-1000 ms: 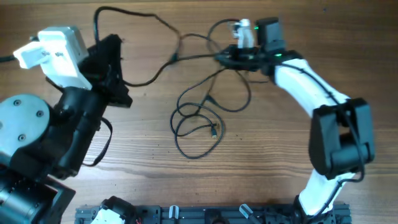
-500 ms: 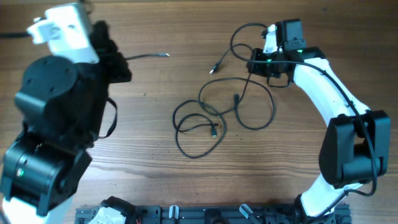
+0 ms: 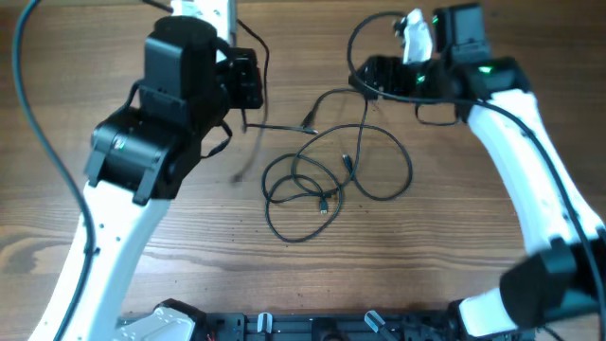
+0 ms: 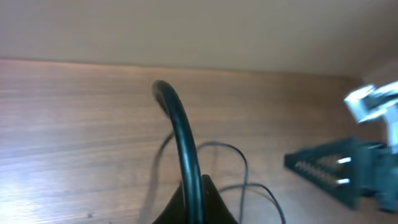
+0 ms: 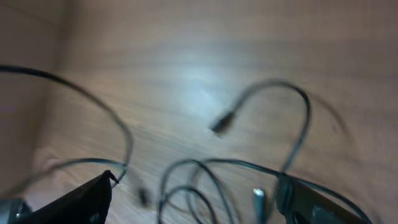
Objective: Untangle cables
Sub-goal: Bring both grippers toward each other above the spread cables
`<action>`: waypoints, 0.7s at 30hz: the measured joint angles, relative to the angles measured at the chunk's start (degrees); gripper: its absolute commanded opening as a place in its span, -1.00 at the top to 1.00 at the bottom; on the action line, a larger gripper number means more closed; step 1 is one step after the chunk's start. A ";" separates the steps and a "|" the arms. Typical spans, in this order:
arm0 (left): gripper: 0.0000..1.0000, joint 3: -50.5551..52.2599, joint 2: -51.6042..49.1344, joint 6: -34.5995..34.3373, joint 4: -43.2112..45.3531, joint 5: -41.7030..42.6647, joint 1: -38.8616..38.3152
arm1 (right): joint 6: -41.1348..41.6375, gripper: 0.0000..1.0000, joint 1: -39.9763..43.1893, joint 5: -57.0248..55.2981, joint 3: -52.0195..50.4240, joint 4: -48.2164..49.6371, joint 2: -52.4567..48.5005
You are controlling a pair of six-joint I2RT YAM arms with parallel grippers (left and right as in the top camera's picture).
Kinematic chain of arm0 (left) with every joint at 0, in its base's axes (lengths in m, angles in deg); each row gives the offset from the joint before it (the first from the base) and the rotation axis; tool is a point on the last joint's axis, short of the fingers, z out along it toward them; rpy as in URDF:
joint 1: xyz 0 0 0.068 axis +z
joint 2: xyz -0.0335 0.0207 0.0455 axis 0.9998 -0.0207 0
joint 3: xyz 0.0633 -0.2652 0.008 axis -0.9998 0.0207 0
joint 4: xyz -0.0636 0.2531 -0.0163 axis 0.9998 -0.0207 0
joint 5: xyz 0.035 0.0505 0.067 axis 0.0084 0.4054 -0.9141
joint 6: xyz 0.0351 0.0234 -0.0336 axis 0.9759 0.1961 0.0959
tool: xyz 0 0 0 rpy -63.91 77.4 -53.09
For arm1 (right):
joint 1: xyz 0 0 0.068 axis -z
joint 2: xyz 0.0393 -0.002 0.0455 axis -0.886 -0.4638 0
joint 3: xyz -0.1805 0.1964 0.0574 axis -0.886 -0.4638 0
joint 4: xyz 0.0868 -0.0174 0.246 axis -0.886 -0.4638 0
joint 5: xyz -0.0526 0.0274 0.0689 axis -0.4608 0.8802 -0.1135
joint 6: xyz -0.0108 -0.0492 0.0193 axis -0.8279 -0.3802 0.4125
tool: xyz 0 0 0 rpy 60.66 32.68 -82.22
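Your left pincer (image 4: 193,200) is clamped on one cable (image 4: 181,134), your right pincer (image 5: 196,186) spread wide and empty above the cables (image 3: 317,185) looped on the tabletop (image 3: 426,256), so I'd judge most untangling remains.

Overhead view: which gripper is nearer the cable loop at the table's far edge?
Right. The right gripper sits beside the cable loop; the left gripper, clamping a cable, is far to its left.

overhead: straight down, far, whole brown wooden tabletop (image 3: 417,270) | left wrist: high, close, facing across it | right wrist: close, blurred, seemingly angled down | all share: thin black looped cables (image 3: 327,194)
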 measured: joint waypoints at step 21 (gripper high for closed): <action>0.92 0.00 -3.91 14.86 -0.48 39.50 5.09 | -19.98 -0.60 -0.04 26.08 0.37 8.66 2.56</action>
